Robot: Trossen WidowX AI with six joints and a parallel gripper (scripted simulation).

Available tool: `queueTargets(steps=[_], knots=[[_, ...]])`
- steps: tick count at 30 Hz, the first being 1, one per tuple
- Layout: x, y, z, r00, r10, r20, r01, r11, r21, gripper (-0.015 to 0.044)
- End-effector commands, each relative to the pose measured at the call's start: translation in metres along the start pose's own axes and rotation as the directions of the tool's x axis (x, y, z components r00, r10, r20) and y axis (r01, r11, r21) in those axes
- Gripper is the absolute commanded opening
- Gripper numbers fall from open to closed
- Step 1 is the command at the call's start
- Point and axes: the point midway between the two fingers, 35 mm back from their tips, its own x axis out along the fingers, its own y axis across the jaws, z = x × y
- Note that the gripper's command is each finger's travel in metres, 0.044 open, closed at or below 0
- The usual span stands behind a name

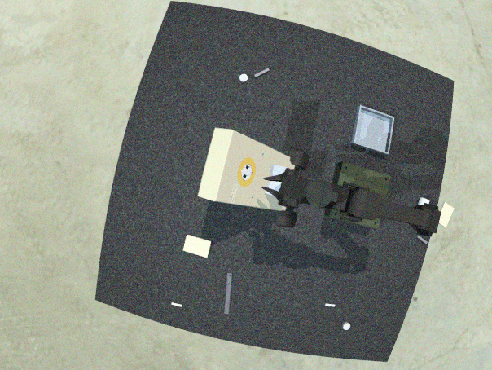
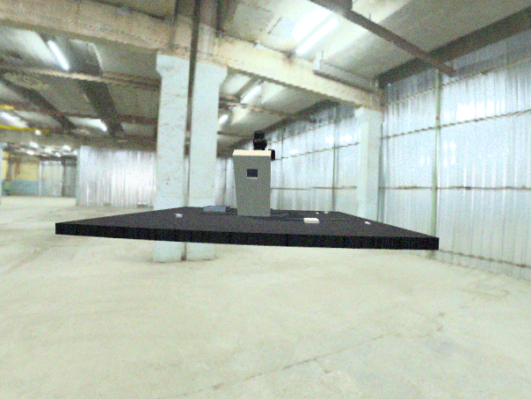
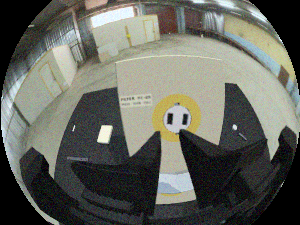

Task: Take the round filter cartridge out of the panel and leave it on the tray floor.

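Note:
The round pale filter cartridge sits in the face of the cream service panel, inside a yellow ring. Its two dark slots lie side by side in the wrist view. My gripper is partly open and empty, with a narrow gap between its pointed fingertips. It is in front of the panel; the tips appear just below the cartridge in the wrist view and look clear of it. The exterior view has the fingers hidden behind the panel. The tray is empty, off to the arm's side.
A pale blue patch is low on the panel face. A cream block and a long grey bar lie beside the panel. White discs lie farther out. The green base plate is under the arm.

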Motion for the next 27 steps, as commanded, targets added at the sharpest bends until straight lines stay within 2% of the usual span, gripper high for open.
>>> queueTargets(steps=[1, 10, 27], knots=[[0.002, -0.017, -0.007, 0.998, -0.037, -0.06, 0.043, 0.993, 0.11, 0.0091], [0.004, -0.017, -0.007, 0.998, -0.037, -0.06, 0.043, 0.993, 0.11, 0.0091], [0.032, -0.018, -0.007, 0.998, -0.037, -0.058, 0.043, 0.993, 0.11, 0.0091]])
